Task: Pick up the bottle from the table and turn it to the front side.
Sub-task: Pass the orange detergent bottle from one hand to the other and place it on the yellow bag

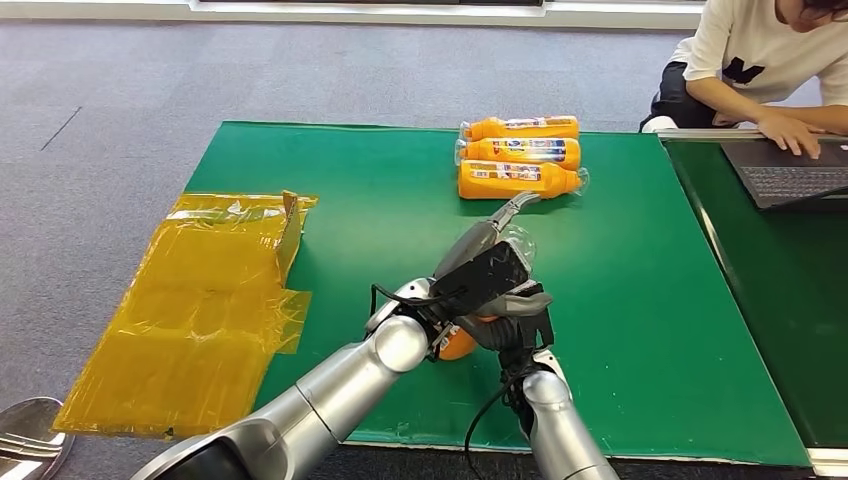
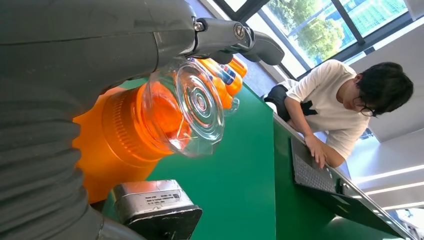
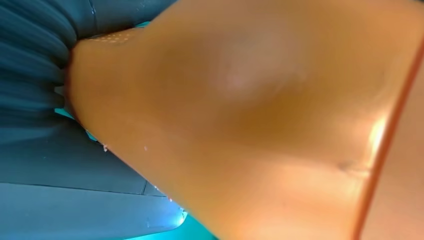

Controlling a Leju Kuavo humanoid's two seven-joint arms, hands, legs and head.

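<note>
Head view, hold: the bottle [image 1: 458, 343] sat low in the centre of the frame, clasped between both arms just above the green surface [image 1: 620, 300]; the left robot hand [image 1: 478, 268] lay over its top and the right robot hand [image 1: 520, 325] gripped it from the right, a two-handed hold that probably served to roll the label round.
Head view, surroundings: three spare bottles [image 1: 520, 155] lay side by side at upper centre, close together; yellow film [image 1: 195, 310] covered the left; a person [image 1: 770, 70] typed on a laptop [image 1: 790, 170] at upper right. Nothing blocked the turn.
Left wrist view: the clear cap [image 2: 192, 107] and orange neck filled the centre, clamped under the thumb.
Right wrist view: orange bottle wall [image 3: 260, 120] pressed close against the grey palm.
</note>
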